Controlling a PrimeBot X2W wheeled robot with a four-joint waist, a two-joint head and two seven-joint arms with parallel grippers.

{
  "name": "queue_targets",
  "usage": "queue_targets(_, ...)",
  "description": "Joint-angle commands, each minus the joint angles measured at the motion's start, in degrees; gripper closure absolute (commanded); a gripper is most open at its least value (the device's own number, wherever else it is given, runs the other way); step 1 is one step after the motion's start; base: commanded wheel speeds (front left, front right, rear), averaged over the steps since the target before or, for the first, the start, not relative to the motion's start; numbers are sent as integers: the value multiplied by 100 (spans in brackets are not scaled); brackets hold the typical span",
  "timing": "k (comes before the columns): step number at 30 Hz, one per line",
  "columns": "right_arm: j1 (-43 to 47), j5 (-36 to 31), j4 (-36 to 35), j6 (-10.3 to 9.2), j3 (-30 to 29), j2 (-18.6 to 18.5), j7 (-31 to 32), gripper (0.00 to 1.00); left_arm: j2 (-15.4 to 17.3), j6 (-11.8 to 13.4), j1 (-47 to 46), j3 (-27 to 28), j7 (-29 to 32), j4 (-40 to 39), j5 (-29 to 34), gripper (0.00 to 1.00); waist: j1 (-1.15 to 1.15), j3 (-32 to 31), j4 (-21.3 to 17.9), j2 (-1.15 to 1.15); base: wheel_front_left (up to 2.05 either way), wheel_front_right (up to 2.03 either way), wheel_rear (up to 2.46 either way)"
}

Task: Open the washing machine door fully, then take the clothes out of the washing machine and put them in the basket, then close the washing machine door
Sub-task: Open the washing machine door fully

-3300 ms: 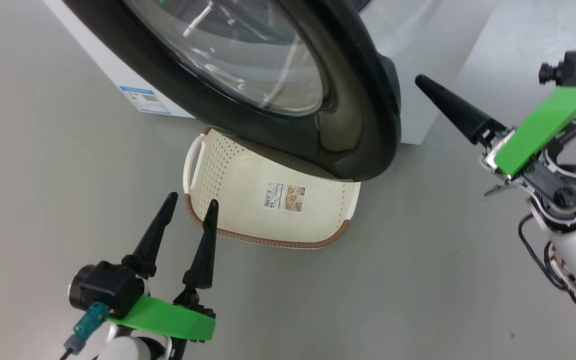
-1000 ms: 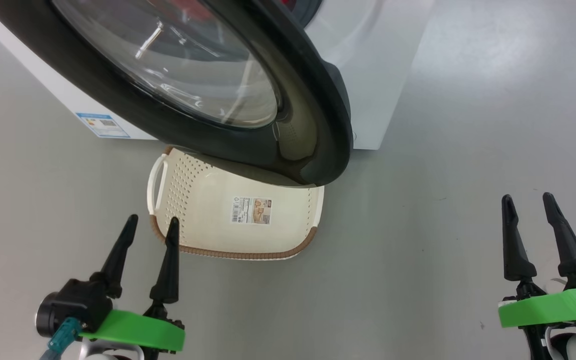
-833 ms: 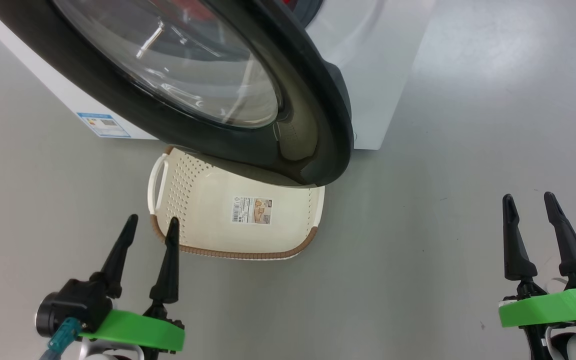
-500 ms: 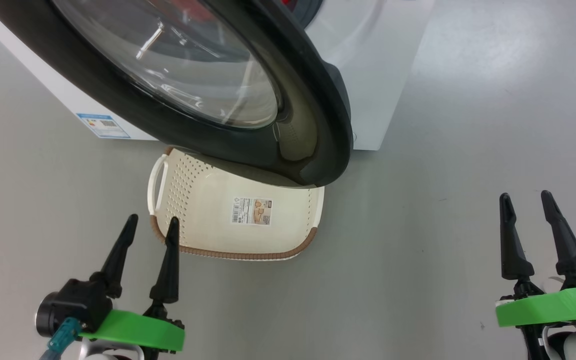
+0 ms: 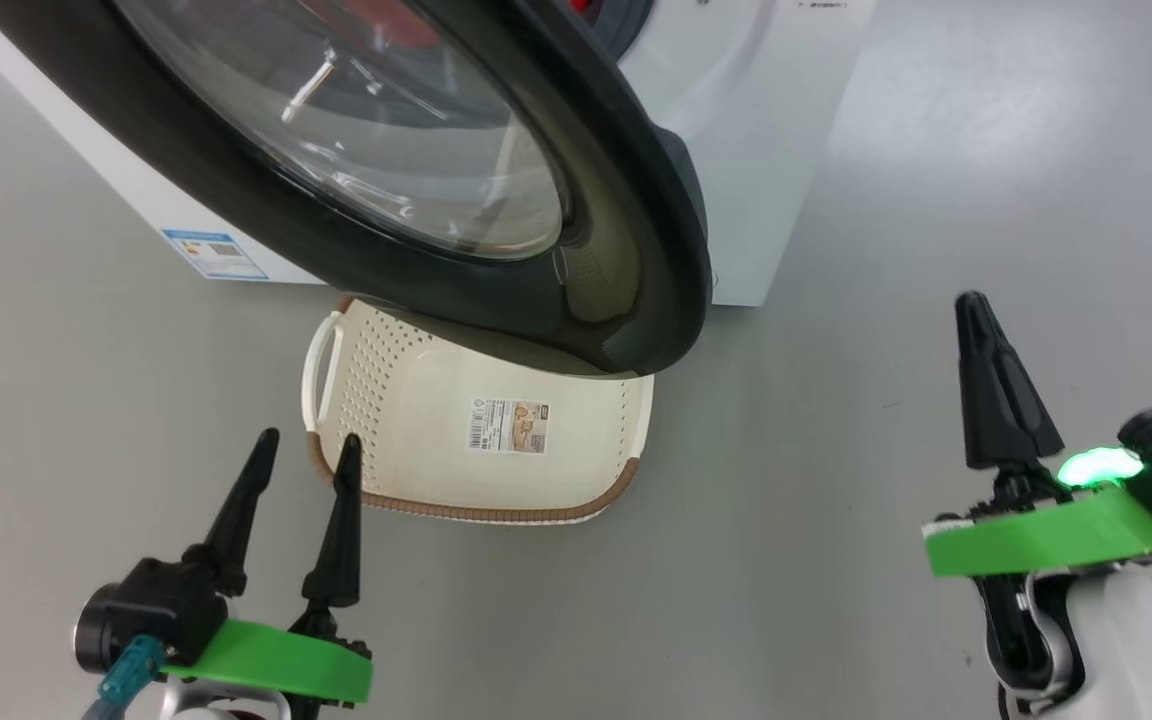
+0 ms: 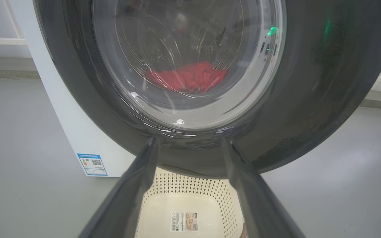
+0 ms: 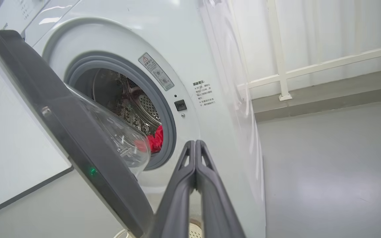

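Red clothes (image 6: 187, 77) lie in a little heap at the bottom of the drum (image 7: 127, 99), deep inside the washing machine (image 7: 190, 49). You can see them through the washing machine door (image 5: 416, 295), and also past its edge in the right wrist view. None are out yet.

The door is open only part of the way. It sticks out at a slant and hangs over the back of the basket (image 5: 496, 513). So I think the job is at its first step: the door must swing wider before an arm can reach in.

The basket sits on the grey floor (image 5: 836, 520), just in front of the machine and right below the door. That spot looks picked so the clothes get a short trip from drum to basket. Nothing is in it but its paper label (image 5: 506, 425).

The right gripper (image 5: 972, 305) has its two fingers pressed tight together, with nothing between them. It is held up to the right of the door, apart from it. Squeezed like that, the fingers make one stiff stick. I guess that is good for hooking the door's edge and pushing it wide.

The left gripper (image 5: 307, 440) is spread wide and empty. It is low, near the basket's front left corner, and looks parked out of the way.
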Motion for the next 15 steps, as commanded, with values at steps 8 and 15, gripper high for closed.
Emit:
queue_targets(8, -837, 683, 96, 37, 642, -162, -36, 100, 82, -31, 37, 24, -70, -171, -89, 0, 0, 2, 179, 0, 0, 0, 0)
queue_targets(15, -1514, 1437, 474, 37, 1174, -411, -36, 100, 82, -31, 30, -216, -70, -257, -182, 0, 0, 72, 402, 0, 0, 0, 0)
